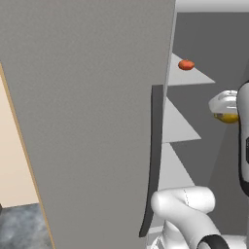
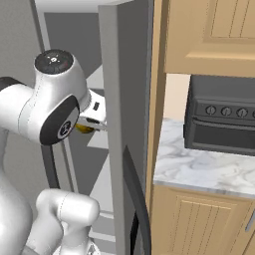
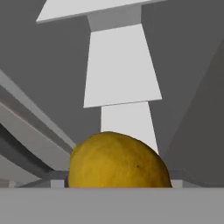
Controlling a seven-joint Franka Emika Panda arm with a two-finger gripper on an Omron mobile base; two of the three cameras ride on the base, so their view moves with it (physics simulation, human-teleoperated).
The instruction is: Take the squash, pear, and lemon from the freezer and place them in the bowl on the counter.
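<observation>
The freezer stands open, its broad grey door swung toward me with its dark curved handle along the edge. My gripper is just in front of the freezer, level with the middle shelves, shut on the yellow lemon. The lemon bulges large at the bottom of the hand view and hides the fingertips. In the right base view the lemon peeks out beneath the hand. A small orange-red fruit lies on an upper shelf; I cannot tell which one it is. Pear and bowl are out of view.
The marble counter lies right of the freezer, with a dark toaster oven on it and wooden cabinets above and below. Grey shelves step back inside the freezer. A second grey door edge stands close beside the arm.
</observation>
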